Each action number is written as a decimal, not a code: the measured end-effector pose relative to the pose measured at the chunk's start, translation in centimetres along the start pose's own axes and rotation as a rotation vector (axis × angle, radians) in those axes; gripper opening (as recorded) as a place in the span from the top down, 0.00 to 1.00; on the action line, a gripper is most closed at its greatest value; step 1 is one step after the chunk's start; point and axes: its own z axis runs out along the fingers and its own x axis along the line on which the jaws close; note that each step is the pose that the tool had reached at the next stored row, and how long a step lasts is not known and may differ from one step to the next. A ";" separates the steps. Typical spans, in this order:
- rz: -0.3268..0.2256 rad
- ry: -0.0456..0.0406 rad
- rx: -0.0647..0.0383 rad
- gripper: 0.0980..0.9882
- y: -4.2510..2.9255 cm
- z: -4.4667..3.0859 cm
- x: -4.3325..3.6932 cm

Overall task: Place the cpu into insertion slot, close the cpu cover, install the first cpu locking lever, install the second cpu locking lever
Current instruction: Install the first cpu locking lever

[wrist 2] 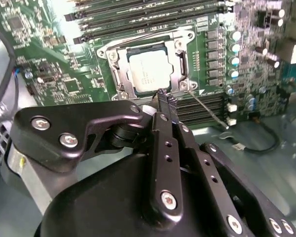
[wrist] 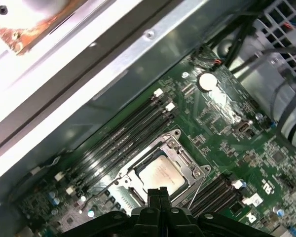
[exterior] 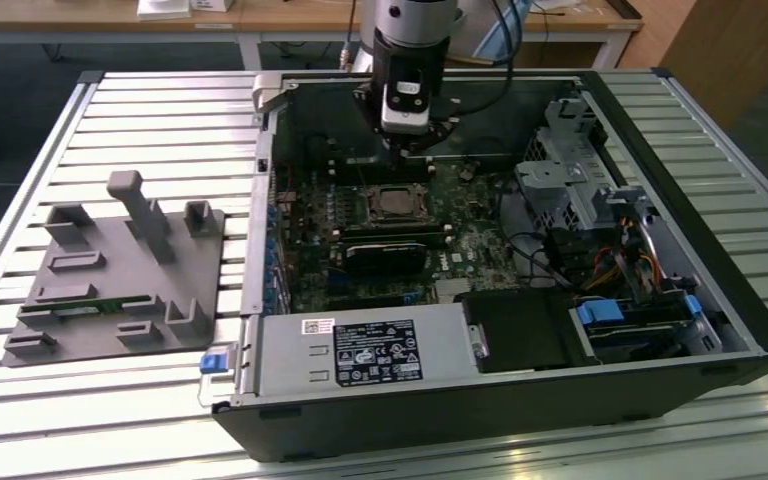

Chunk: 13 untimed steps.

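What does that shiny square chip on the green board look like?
The cpu is a small flat square with a dull silver metal top and faint print. It lies level on the green circuit board, the silver cpu cover framing its edges. The gripper, fingers shut, hangs beside the frame, not touching the chip.

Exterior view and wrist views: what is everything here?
table: one, silver slatted, under everything
computer case: one, black, open, on the table
fixture tray: one, grey, exterior view's left of the case
circuit board: one, green, inside the case
power supply: one, silver, inside the case
memory slots: several, black, beside the insertion slot
cpu: one, silver, seated in the insertion slot
cpu cover: one, silver frame, flat around the cpu
arm: one, silver and black, above the case
gripper: one, black, fingers together, tip at the cover's edge
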 end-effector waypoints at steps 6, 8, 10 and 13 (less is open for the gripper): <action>-0.106 0.0021 0.003 0.99 0.00 0.01 0.00; -0.134 0.0027 0.004 0.99 0.00 0.01 0.00; -0.155 0.0032 0.004 0.99 0.00 0.01 0.00; -0.199 0.0041 0.005 0.99 0.00 0.01 0.00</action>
